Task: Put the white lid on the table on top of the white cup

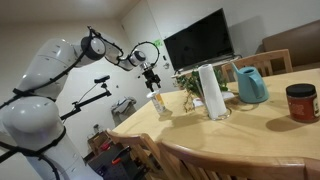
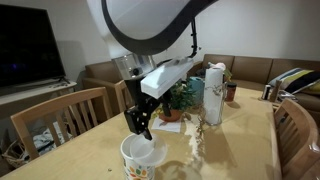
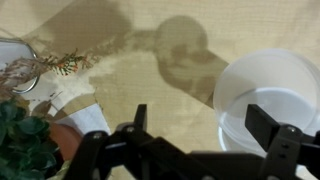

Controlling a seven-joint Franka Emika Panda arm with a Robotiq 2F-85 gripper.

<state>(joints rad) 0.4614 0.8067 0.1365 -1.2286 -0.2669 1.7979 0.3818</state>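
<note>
1. Fingers (image 3: 141, 120) spread and released; we see nothing between them.
2. We see the white cup (image 2: 143, 162), small, with yellowish-orange print on its side.
3. It stands upright on the surface (image 2: 230, 150), long axis vertical, mouth open upward.
4. It sits just below the fingers, off toward one fingertip.
5. Behind stands the white roll (image 2: 213, 95).

Warm indoor light, moderate level, and all views are low-res and soft. Wrist view: soft-edged shadows fall across the table (image 3: 150, 90), with a round one at top centre. The cup (image 3: 262, 100) is near blown-out white. The gripper (image 3: 203, 125) is dark and blurred along the bottom edge. In an exterior view the arm (image 2: 150, 25) shell sits close to the lens, bright and defocused. The TV (image 1: 198, 42) reads flat black.
</note>
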